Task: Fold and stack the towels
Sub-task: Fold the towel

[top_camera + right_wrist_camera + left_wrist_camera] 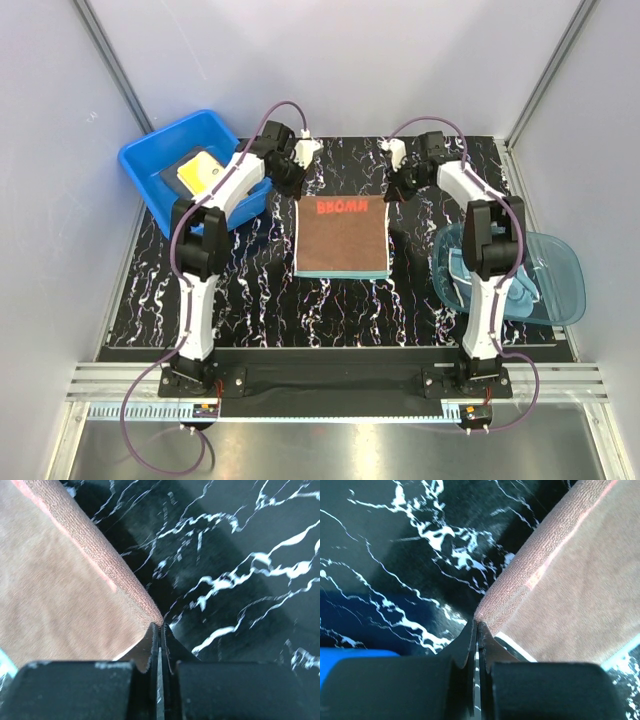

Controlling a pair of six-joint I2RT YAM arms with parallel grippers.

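A brown towel (342, 235) with red lettering at its far end is in the middle of the black marbled table, its far edge held up off the table by both grippers, a teal edge showing along its near side. My left gripper (293, 182) is at the towel's far left corner, and in the left wrist view its jaws (477, 626) are closed with the corner (492, 607) at their tips. My right gripper (394, 186) is at the far right corner, and its jaws (161, 626) are likewise closed on that corner (147, 607). A yellow towel (200, 174) on a dark one lies in the blue tub. A light blue towel (522, 296) lies in the teal bowl.
The blue plastic tub (150, 160) stands at the far left, just behind my left arm. The translucent teal bowl (568, 268) stands at the right, under my right arm's elbow. White walls close the table on three sides.
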